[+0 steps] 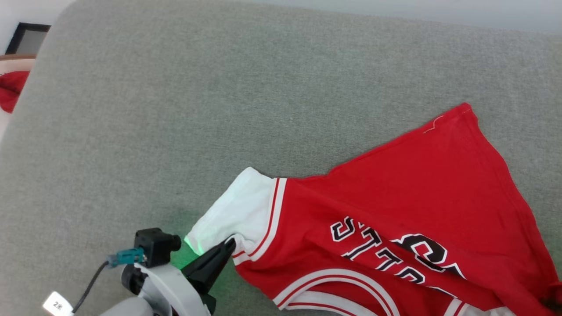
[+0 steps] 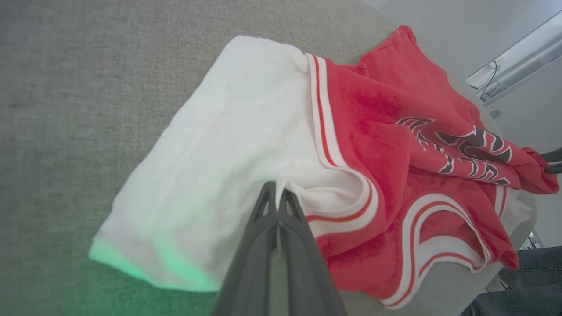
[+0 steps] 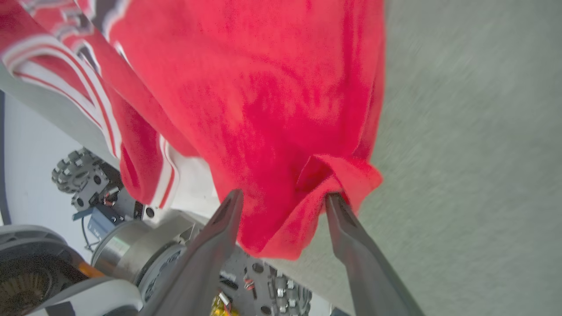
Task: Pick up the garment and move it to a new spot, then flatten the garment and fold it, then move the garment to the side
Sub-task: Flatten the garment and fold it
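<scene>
Jersey (image 1: 395, 188) lies on the grey cushion (image 1: 175, 109), in the lower right of the head view, partly spread and creased, the black white-edged lettering upside down from the robot's side. One red corner points to the upper right; the white sleeve (image 1: 237, 210) reaches left toward the arm. Left gripper (image 1: 229, 242) comes in from the lower left, fingers clenched together on the sleeve just beside the red-and-white striped trim. In the left wrist view the two fingertips (image 2: 277, 193) meet with no gap, and the white cloth of the jersey (image 2: 373, 131) puckers at them. A green glow falls on the sleeve's free edge and the cushion (image 2: 66, 87) next to it. Right gripper (image 3: 284, 196): fingers spread wide, released. A folded red edge of the jersey (image 3: 263, 87) hangs between them over the rim of the cushion (image 3: 483, 131); one fingertip (image 3: 336, 202) touches a fold, the other stands just clear of the cloth (nothing pinched). A small red cloth lump (image 1: 11, 90) sits off the cushion at the far left edge of the head view, well apart from the jersey.
</scene>
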### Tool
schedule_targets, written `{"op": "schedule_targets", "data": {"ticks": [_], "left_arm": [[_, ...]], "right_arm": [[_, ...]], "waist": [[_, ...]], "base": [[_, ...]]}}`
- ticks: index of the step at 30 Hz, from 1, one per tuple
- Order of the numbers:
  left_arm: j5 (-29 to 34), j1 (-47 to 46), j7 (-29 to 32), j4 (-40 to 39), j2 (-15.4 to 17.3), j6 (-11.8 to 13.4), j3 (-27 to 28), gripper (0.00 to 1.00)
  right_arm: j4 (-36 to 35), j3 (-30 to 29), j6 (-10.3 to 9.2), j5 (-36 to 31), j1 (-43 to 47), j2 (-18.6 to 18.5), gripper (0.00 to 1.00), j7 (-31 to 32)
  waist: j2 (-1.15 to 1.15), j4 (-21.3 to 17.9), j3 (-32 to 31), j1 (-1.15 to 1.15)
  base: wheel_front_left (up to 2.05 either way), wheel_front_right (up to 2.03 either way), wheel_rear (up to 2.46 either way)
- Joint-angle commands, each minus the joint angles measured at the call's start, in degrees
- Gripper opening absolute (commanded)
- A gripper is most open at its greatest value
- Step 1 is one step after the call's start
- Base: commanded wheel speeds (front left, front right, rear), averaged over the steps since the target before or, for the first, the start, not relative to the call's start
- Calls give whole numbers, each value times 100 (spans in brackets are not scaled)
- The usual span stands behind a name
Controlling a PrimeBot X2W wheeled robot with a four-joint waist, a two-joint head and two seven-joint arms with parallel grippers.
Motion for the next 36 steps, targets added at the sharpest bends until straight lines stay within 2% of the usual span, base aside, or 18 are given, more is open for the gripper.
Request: {"op": "schedule_targets", "data": {"ticks": [1,5,8,14,17,19,25,29,30,31,32,36], "left_arm": [[35,33,7,-19,-36,-2,-4,0],[64,-61,28,-36,-132,-14,-70,0],[94,-137,27,-48,-202,-22,-92,0],[160,-339,25,6,-379,-44,-167,0],[173,-456,22,26,-462,-39,-205,0],[197,-530,18,32,-519,-43,-238,0],[170,-652,7,9,-647,-46,-361,0],[135,-684,12,46,-658,-46,-392,0],[123,-689,9,57,-655,-46,-382,0],[105,-697,8,71,-651,-46,-354,0],[97,-698,7,85,-646,-45,-302,0],[-31,-749,4,75,-582,-46,-103,0]], "right_arm": [[-86,-231,-4,125,-125,-32,100,39],[-246,-989,-4,408,-810,-141,100,128],[20,-896,-4,-11,-1716,-361,100,-178],[1413,781,-4,-1185,-3685,-183,100,-921],[2171,1561,-4,-1430,-4455,38,100,-1073],[2632,1999,-4,-1584,-4887,20,100,-1133],[3663,3029,-5,-1607,-5549,-138,100,-1320],[4066,3607,-5,-1331,-5521,-293,100,-1159],[4112,3729,-5,-1263,-5500,-328,57,-1158],[4168,3807,-5,-1186,-5492,-359,39,-1199],[4210,3832,-5,-1114,-5499,-364,0,-1291],[4505,3506,-5,-933,-5790,-114,0,-2031]], "waist": [[0,45,-21,0],[0,182,-22,0],[0,296,61,0],[0,625,298,0],[0,792,434,0],[0,883,522,0],[0,1040,701,0],[0,1067,719,0],[0,1068,712,0],[0,1062,694,0],[0,1051,673,0],[0,948,531,0]], "base": [[0,0,0],[0,0,0],[0,0,0],[0,0,0],[0,0,0],[0,0,0],[0,0,0],[0,0,0],[0,0,0],[0,0,0],[0,0,0],[0,0,0]]}}
